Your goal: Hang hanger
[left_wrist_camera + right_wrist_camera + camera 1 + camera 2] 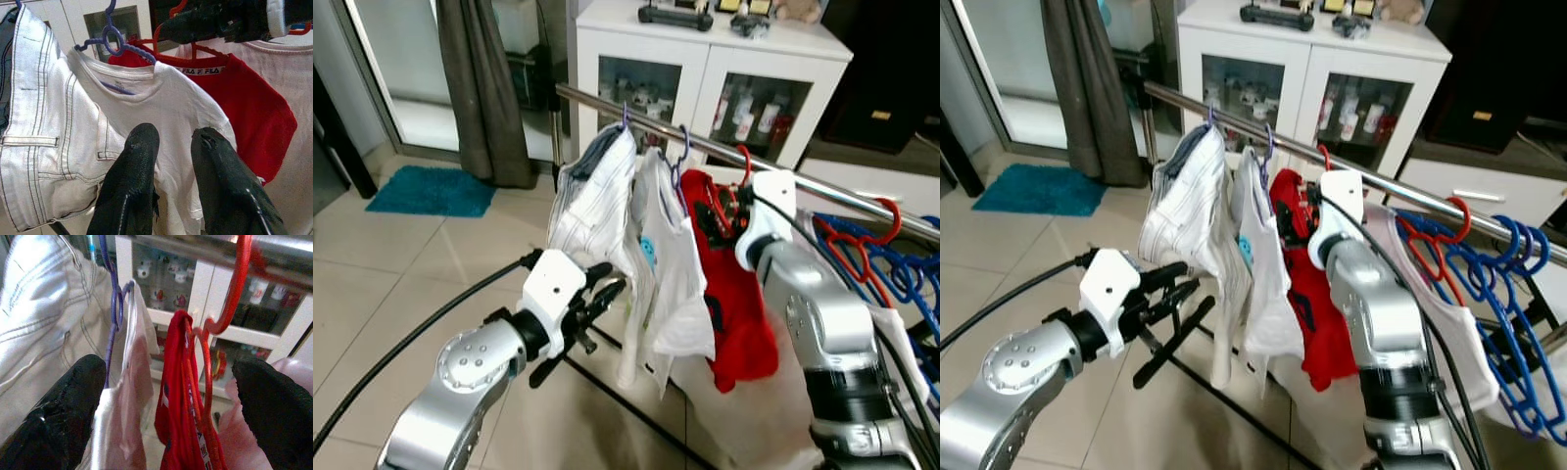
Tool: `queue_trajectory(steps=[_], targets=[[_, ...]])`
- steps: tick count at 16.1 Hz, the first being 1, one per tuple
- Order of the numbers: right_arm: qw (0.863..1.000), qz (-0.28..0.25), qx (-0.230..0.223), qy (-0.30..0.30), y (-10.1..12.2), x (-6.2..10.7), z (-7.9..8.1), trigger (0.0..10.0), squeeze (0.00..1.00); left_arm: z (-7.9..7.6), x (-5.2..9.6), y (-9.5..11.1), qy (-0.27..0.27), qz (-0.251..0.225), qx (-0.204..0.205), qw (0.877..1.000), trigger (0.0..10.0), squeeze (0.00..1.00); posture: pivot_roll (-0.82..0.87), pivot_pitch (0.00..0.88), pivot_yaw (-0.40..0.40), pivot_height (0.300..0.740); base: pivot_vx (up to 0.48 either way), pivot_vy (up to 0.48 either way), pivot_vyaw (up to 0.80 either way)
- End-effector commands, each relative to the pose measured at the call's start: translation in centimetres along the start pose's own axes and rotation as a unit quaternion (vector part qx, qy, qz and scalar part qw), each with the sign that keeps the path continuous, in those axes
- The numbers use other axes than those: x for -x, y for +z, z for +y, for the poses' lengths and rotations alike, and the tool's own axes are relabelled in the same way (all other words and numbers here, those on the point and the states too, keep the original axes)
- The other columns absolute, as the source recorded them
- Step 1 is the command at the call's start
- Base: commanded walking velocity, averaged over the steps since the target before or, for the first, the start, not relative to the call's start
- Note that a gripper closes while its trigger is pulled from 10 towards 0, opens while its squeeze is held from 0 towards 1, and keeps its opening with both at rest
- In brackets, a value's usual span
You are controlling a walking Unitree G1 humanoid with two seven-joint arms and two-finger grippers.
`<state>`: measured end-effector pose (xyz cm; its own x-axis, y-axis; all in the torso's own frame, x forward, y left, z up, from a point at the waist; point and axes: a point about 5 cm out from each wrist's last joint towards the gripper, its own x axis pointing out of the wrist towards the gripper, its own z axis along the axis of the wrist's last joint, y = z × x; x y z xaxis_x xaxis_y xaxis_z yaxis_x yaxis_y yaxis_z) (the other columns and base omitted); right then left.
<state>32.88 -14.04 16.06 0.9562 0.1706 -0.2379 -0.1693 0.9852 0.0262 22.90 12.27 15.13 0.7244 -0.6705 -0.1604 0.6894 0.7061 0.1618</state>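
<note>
A red hanger carrying a red shirt has its hook over the metal rail of a drying rack. My right gripper is up at the rail, open wide, with the hanger's neck between its fingers and touching neither. To the left on the rail hang a white T-shirt on a purple hanger and white jeans. My left gripper is lower, in front of the white T-shirt, open and holding nothing.
Several blue and red empty hangers hang on the rail to the right. A pale pink garment hangs beside the red shirt. A white glass-door cabinet stands behind the rack, a curtain and teal mat at left.
</note>
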Motion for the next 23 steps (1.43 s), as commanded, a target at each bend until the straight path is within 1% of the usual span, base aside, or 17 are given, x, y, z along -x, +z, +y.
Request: queue_trajectory(steps=[1, 2, 3, 4, 5, 6, 7, 8, 9, 10, 11, 13, 15, 17, 19, 23], targets=[[1.0, -0.004, -0.001, -0.011, 0.6, -0.6, -0.7, 10.0, 0.0, -0.1, -0.1, 0.6, -0.009, -0.011, -0.011, 1.0, 10.0, 0.0, 0.1, 0.0, -0.056, 0.74, 0.0, 0.0, 0.0], [1.0, -0.016, 0.009, -0.022, 1.0, -1.1, -1.0, 10.0, 0.0, -0.1, -0.1, 0.6, -0.009, -0.011, -0.011, 1.0, 10.0, 0.0, 0.1, 0.0, -0.058, 0.74, 0.0, 0.0, 0.0], [0.999, -0.011, 0.008, -0.033, 1.1, -1.5, -1.4, 10.0, 0.0, -0.1, -0.1, 0.6, -0.01, -0.012, -0.011, 1.0, 10.0, 0.0, 0.1, 0.0, -0.059, 0.74, 0.0, 0.0, 0.0], [0.999, -0.009, 0.004, -0.04, 1.2, -1.8, -1.7, 10.0, 0.0, -0.2, 0.0, 0.6, -0.013, -0.013, -0.002, 1.0, 10.0, 0.04, 0.1, 0.0, -0.059, 0.74, 0.0, 0.0, 0.0], [0.999, -0.009, -0.002, -0.039, 1.2, -2.0, -1.8, 10.0, 0.0, -0.2, 0.1, 0.6, -0.014, -0.014, -0.002, 1.0, 10.0, 0.04, 0.1, 0.0, -0.059, 0.74, 0.0, 0.0, 0.0], [0.999, -0.01, -0.001, -0.04, 1.3, -2.1, -1.9, 10.0, 0.0, -0.2, 0.1, 0.6, -0.015, -0.014, -0.002, 1.0, 10.0, 0.48, 0.1, 0.0, -0.06, 0.74, 0.0, 0.0, 0.0], [0.999, 0.005, 0.001, -0.04, 1.1, -2.6, -2.4, 8.9, 0.0, -0.2, 0.2, 0.7, -0.023, -0.014, 0.007, 1.0, 10.0, 1.0, 0.1, 0.0, -0.06, 0.74, 0.0, 0.0, 0.0], [0.999, 0.013, -0.002, -0.045, 1.0, -2.9, -2.8, 4.7, 0.0, -0.2, 0.2, 0.7, -0.026, -0.015, 0.007, 1.0, 10.0, 1.0, 0.1, 0.0, -0.06, 0.74, 0.0, 0.0, 0.0], [0.999, 0.02, -0.001, -0.047, 1.0, -3.1, -3.1, 1.8, 0.0, -0.3, 0.2, 0.7, -0.027, -0.015, 0.006, 1.0, 10.0, 1.0, 0.1, 0.0, -0.06, 0.74, 0.0, 0.0, 0.0], [0.999, 0.024, 0.001, -0.047, 1.1, -3.4, -3.4, 1.8, 0.0, -0.2, 0.2, 0.8, -0.026, -0.014, 0.002, 1.0, 10.0, 1.0, 0.1, 0.0, -0.06, 0.74, 0.0, 0.0, 0.0], [0.999, 0.026, 0.003, -0.044, 1.1, -3.5, -3.5, 0.0, 0.0, -0.3, 0.2, 0.8, -0.026, -0.014, 0.003, 1.0, 10.0, 1.0, 0.1, 0.0, -0.061, 0.74, 0.0, 0.0, 0.0], [0.999, 0.034, 0.012, -0.037, 1.3, -3.9, -3.7, 0.0, 0.0, -0.3, 0.2, 0.8, -0.03, -0.015, 0.005, 0.999, 10.0, 1.0, 0.1, 0.0, -0.062, 0.74, 0.0, 0.0, 0.0], [0.998, 0.042, 0.009, -0.036, 1.2, -4.4, -4.0, 0.0, 0.0, -0.4, 0.1, 0.8, -0.031, -0.016, 0.004, 0.999, 10.0, 1.0, 0.1, 0.0, -0.062, 0.74, 0.0, 0.0, 0.0], [0.998, 0.045, 0.011, -0.036, 1.2, -4.5, -4.2, 0.0, 0.0, -0.4, 0.1, 0.9, -0.03, -0.016, 0.004, 0.999, 10.0, 1.0, 0.11, 0.0, -0.064, 0.74, 0.0, 0.0, 0.0], [0.997, 0.063, 0.005, -0.034, 1.0, -4.7, -4.5, 0.0, 0.0, -0.4, 0.2, 0.8, -0.03, -0.014, 0.003, 0.999, 10.0, 1.0, 0.11, 0.0, -0.067, 0.74, 0.0, 0.0, 0.0], [0.996, 0.076, 0.001, -0.038, 0.3, -5.0, -4.7, 0.0, 0.0, -0.4, 0.2, 0.8, -0.031, -0.013, 0.002, 0.999, 10.0, 1.0, 0.11, 0.0, -0.064, 0.74, 0.0, 0.0, 0.0]])
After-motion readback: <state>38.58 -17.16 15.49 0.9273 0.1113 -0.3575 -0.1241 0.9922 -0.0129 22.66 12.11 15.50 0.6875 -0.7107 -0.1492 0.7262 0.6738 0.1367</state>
